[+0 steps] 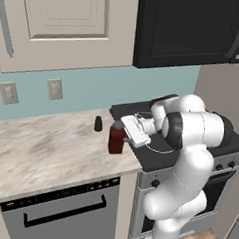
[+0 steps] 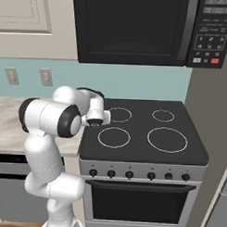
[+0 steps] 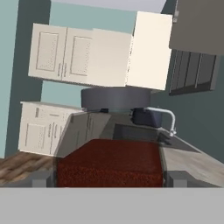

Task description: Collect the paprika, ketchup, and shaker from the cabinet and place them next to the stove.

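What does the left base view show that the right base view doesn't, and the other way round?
Left base view: the paprika and shaker on the counter, a dishwasher below. Right base view: all four burner rings and the microwave keypad. Both: arm, stove, microwave, wall outlets.

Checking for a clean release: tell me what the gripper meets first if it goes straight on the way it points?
The paprika: the open gripper straddles the jar, which stands on the counter beside the stove.
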You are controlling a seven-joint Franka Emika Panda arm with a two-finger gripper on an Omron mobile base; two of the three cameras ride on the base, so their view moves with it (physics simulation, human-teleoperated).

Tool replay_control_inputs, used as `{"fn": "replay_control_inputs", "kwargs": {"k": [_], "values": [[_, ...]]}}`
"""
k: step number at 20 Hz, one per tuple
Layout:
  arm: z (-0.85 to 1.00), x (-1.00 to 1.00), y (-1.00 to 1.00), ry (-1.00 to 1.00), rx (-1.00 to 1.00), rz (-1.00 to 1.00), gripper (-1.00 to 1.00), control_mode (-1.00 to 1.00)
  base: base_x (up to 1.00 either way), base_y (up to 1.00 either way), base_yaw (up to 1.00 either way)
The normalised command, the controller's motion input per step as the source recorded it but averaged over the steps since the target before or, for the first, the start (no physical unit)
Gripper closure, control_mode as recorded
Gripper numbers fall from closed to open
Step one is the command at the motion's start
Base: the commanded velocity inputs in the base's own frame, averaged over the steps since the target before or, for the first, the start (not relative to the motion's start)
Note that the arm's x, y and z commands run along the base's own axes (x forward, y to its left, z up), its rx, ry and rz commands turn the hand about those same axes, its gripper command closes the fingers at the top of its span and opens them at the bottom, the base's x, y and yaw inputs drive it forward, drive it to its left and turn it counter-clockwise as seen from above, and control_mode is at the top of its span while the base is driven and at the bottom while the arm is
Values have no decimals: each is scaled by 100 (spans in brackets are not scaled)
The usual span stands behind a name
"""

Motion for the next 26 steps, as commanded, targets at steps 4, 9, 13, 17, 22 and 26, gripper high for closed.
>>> {"fn": "replay_control_inputs", "kwargs": {"k": [4,9,13,17,22,26], "values": [[-8,32,0,1,0,0,100,-100,0,0,0],[-16,34,0,3,0,0,100,-100,0,0,0],[-22,33,0,4,0,0,100,-100,0,0,0],[-24,28,0,4,0,0,100,-100,0,0,0],[-20,28,0,1,0,0,100,-100,0,0,0],[-14,28,0,0,0,0,100,-100,0,0,0]]}}
